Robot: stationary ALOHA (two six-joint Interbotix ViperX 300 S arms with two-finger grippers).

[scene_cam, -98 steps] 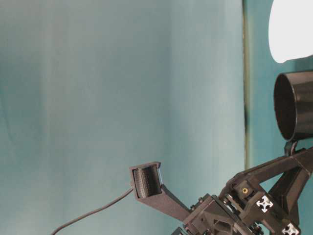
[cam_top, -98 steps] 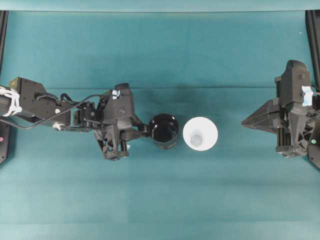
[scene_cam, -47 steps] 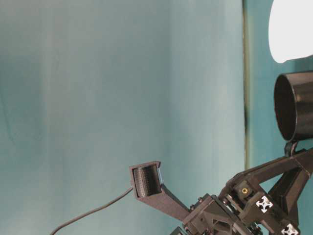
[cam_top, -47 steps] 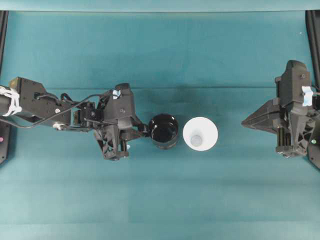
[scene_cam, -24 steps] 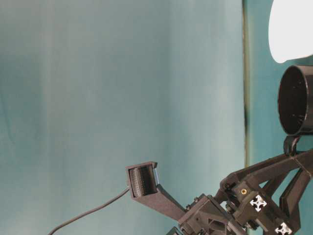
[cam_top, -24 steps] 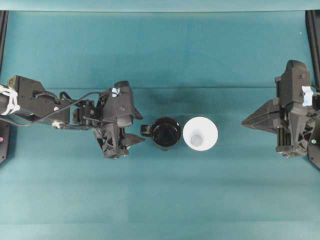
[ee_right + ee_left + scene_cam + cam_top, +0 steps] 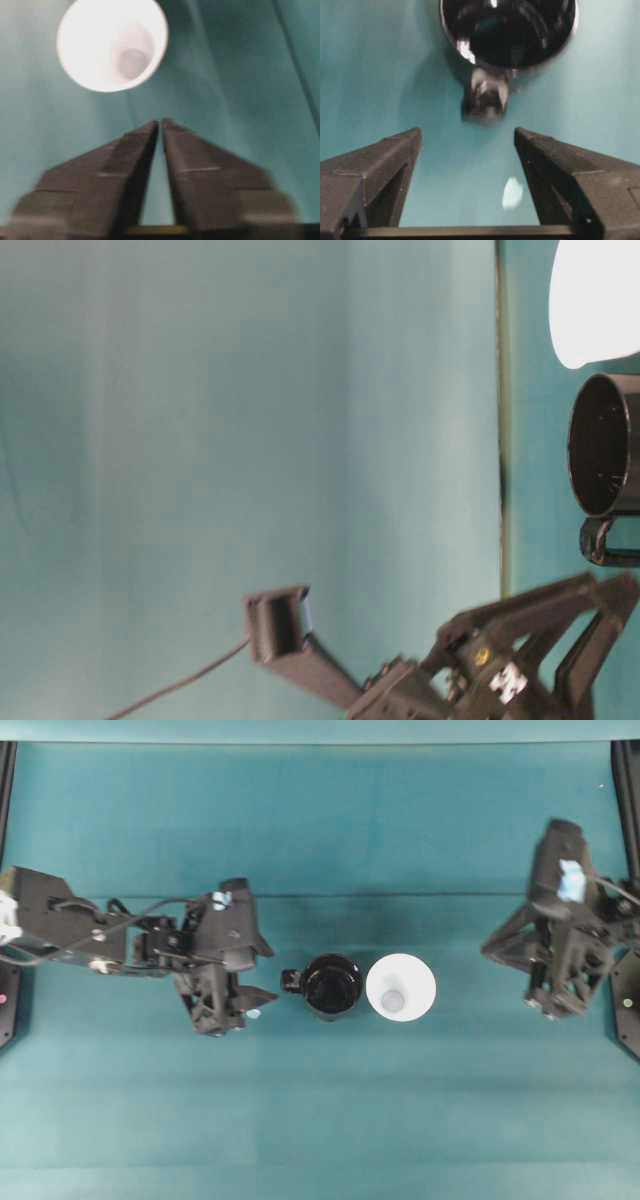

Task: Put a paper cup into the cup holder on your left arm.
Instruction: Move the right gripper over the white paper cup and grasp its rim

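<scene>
White paper cup point(image 7: 400, 987) stands upright beyond the right gripper point(image 7: 160, 125), whose jaws are nearly together, empty. Black cup holder point(image 7: 331, 986) stands beside it, ahead of the spread, empty left gripper point(image 7: 467, 137). Spread jaws wider than the rim before closing in.

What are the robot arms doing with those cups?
Nothing is being held right now. The black cup holder stands on the table beside the white paper cup, which is not in it yet. The left end effector is open, a little way off from the holder's handle. The right end effector is off to the side, pointed toward the paper cup, its fingers close together.
</scene>
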